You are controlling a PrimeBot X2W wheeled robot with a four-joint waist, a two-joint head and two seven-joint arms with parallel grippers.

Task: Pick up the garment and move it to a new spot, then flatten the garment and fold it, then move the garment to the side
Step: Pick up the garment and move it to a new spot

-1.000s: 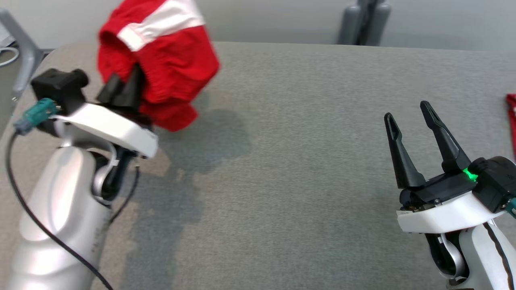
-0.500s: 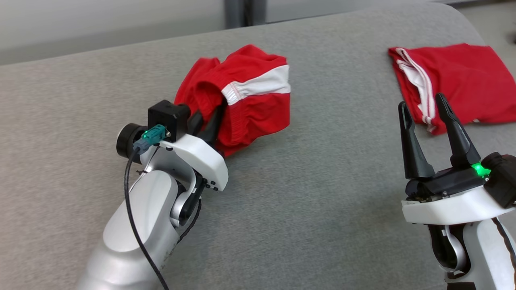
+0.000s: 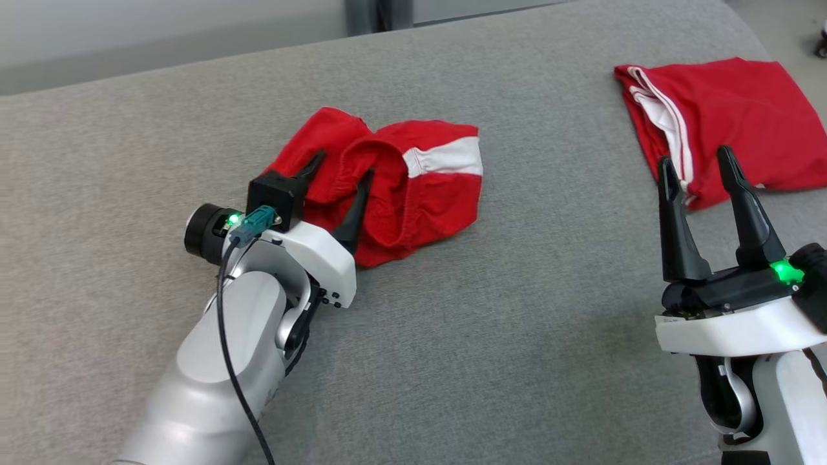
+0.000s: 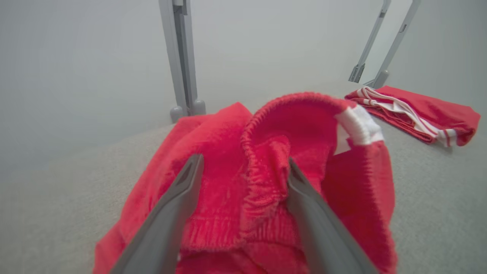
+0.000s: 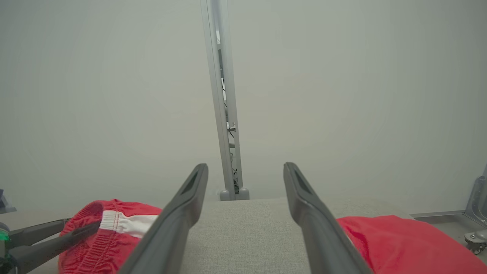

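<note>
The garment [image 3: 420,187], red shorts with a white band, lies crumpled on the grey table [image 3: 517,323] left of centre. My left gripper [image 3: 344,164] is open over its near left part, one finger on each side of a bunched waistband fold [image 4: 266,171]; the cloth lies loose between the fingers [image 4: 182,198]. My right gripper [image 3: 694,155] stands open above the table at the right, with nothing between its fingers [image 5: 182,213]. In the right wrist view the garment [image 5: 114,228] and the left gripper [image 5: 83,223] sit at the lower left.
A second red garment [image 3: 723,123] with white stripes lies folded flat at the table's far right corner, just beyond my right gripper's tips. Grey metal posts [image 4: 182,57] stand behind the table's far edge. Bare grey tabletop spreads between the two arms.
My left gripper has lowered the garment from the air onto the table and opened, letting it go. The head camera swung to the right. The right gripper stayed open.
</note>
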